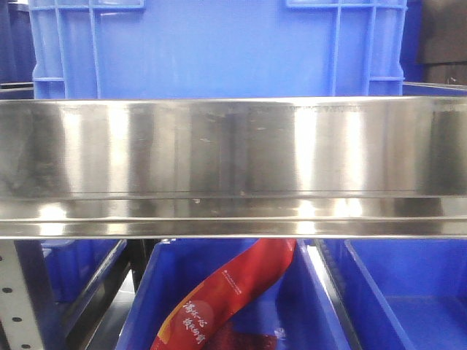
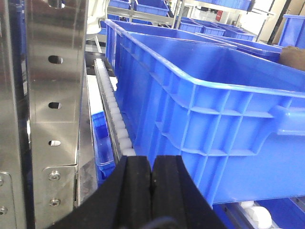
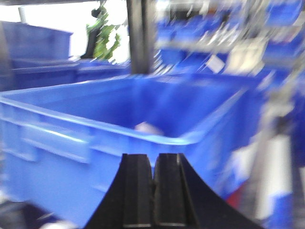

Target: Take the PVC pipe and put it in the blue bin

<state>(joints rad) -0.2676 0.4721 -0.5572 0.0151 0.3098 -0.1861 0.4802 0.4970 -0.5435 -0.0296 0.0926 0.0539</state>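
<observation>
Pressing its two black pads flat together with nothing between them, the left gripper (image 2: 151, 179) hung just short of the near corner of a blue bin (image 2: 209, 124), whose ribbed wall rose ahead and to its right; to its left ran a white roller track (image 2: 116, 125) and beyond that a perforated steel upright (image 2: 52, 90). The right gripper (image 3: 153, 183) was likewise closed and empty, poised before the rim of the same blue bin (image 3: 119, 129) in a badly blurred view. Past that rim, a pale smudge (image 3: 145, 127) lay inside; it could have been the PVC pipe, but the blur left that unsettled, and no pipe showed clearly anywhere. The front view offered the blue bin above a steel shelf rail (image 1: 233, 168), and a red packet (image 1: 233, 288) and more blue bins below. A PVC pipe would likely be light, rigid and smooth, so a grasp across its middle seemed soundest.
</observation>
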